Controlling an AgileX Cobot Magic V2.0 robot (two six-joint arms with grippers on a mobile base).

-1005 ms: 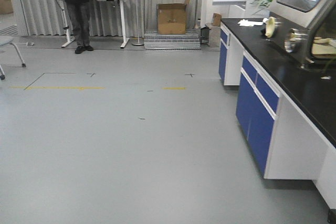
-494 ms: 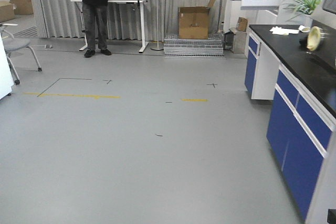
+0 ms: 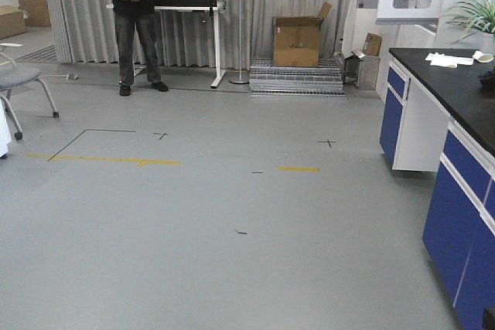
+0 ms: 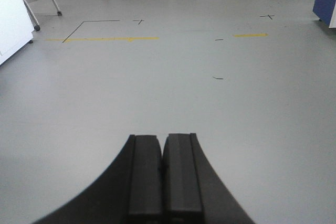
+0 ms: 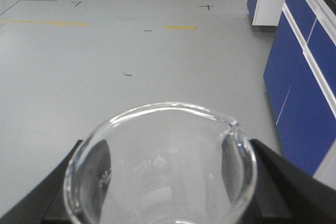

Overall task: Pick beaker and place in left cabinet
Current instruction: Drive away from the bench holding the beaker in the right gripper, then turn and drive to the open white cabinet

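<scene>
One beaker [image 5: 160,166], right wrist view only

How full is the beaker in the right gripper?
Empty. The right wrist view looks into the beaker held by the right gripper; no liquid shows inside.

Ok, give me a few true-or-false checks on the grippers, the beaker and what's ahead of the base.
1. The right gripper holds the beaker. True.
2. The left gripper is open. False: its jaws are shut together, with nothing between them.
3. The beaker is full of liquid. False: it looks empty.
4. A person stands ahead by the grey curtain. True.
5. The blue-fronted counter lies on the left of the front view. False: it is on the right.
</scene>
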